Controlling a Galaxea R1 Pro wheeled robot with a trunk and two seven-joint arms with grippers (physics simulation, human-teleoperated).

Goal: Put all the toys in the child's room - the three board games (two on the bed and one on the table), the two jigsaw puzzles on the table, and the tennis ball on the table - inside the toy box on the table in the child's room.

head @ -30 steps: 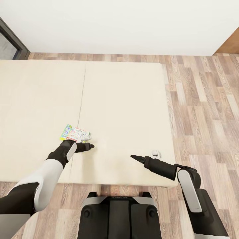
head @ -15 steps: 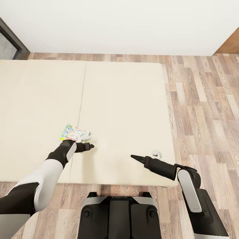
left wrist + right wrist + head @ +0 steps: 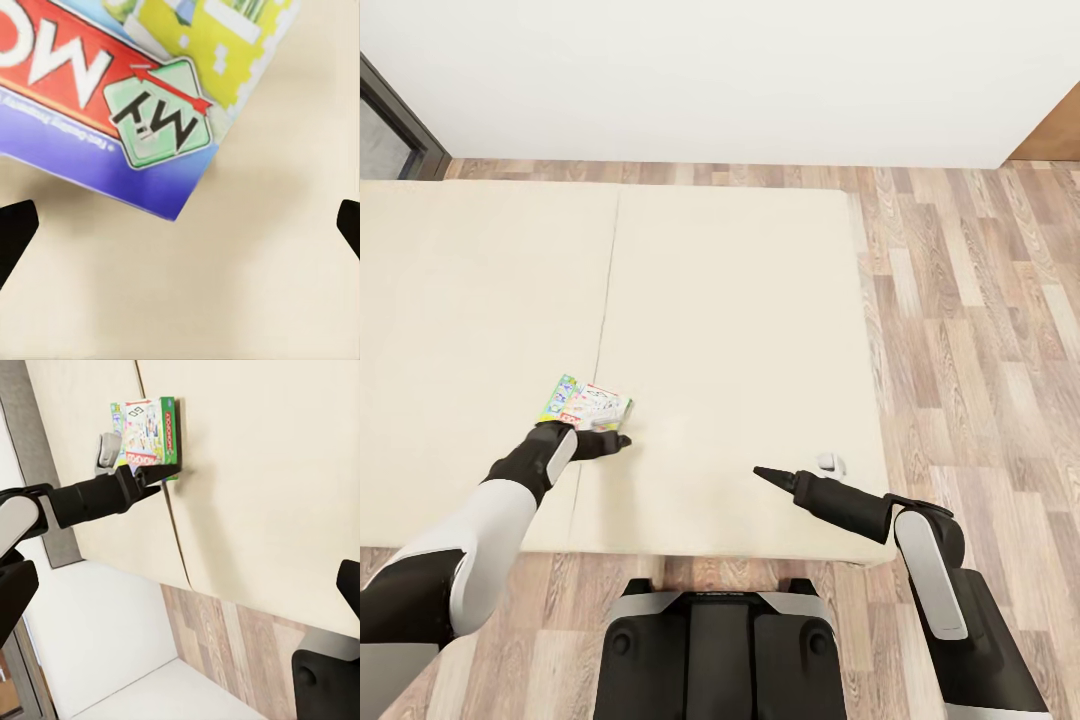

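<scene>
The board game (image 3: 586, 404), a flat green-edged printed box, lies on the beige bed (image 3: 740, 300) just ahead of the left gripper (image 3: 618, 441), whose jaws stand wide and empty with a box corner between them; it looks stiff, light and smooth-skinned, so likely slippery; best pinched across its thin edge; the right gripper (image 3: 762, 472) hovers apart, its opening not clear

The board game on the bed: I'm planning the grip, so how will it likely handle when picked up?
The board game looks like a flat, sharp-cornered box, so probably stiff. It lies flat on the soft bed, so pressing may sink it. Its printed cover looks smooth, possibly slippery.
</scene>
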